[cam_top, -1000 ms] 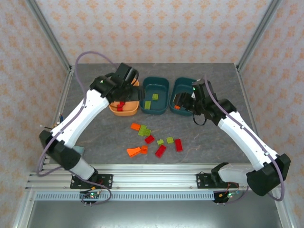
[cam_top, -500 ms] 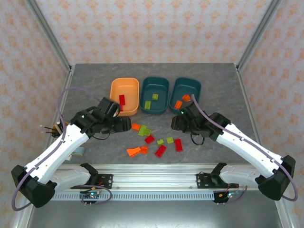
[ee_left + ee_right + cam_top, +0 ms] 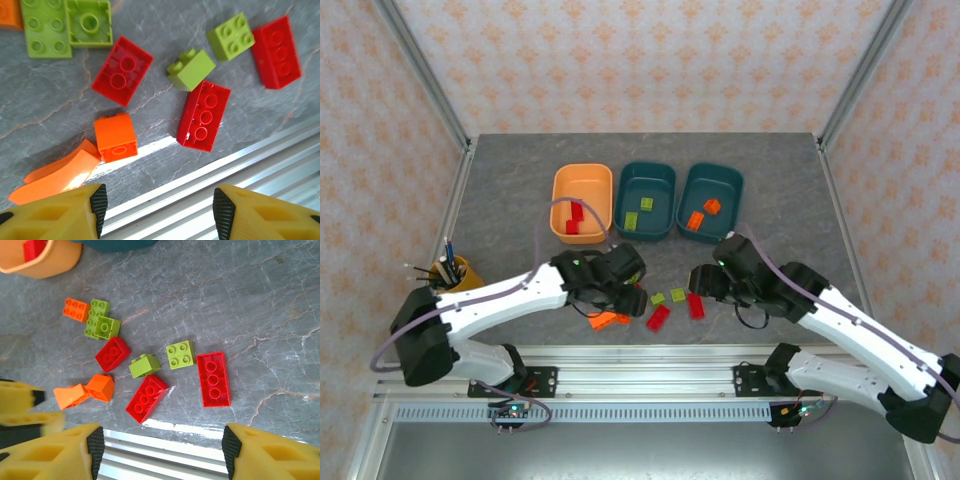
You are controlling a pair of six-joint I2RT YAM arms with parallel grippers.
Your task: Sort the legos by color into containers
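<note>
Glossy moulded-plastic legos [image 3: 122,70] sit on a matt grey tabletop [image 3: 150,30] veined like stone, edged by a ribbed rail [image 3: 260,165] of brushed metal. The containers [image 3: 583,168] show smooth plastic with a soft sheen; the wall panels [image 3: 640,60] behind look matt and printed.

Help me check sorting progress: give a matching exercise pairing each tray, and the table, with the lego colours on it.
Column one:
1. light orange tray
2. middle teal tray
3. right teal tray
4. table

Column two:
A. orange legos
B. loose legos of all three colours
C. red legos
D. yellow-green legos

Pairs: 1-C, 2-D, 3-A, 4-B.
</note>
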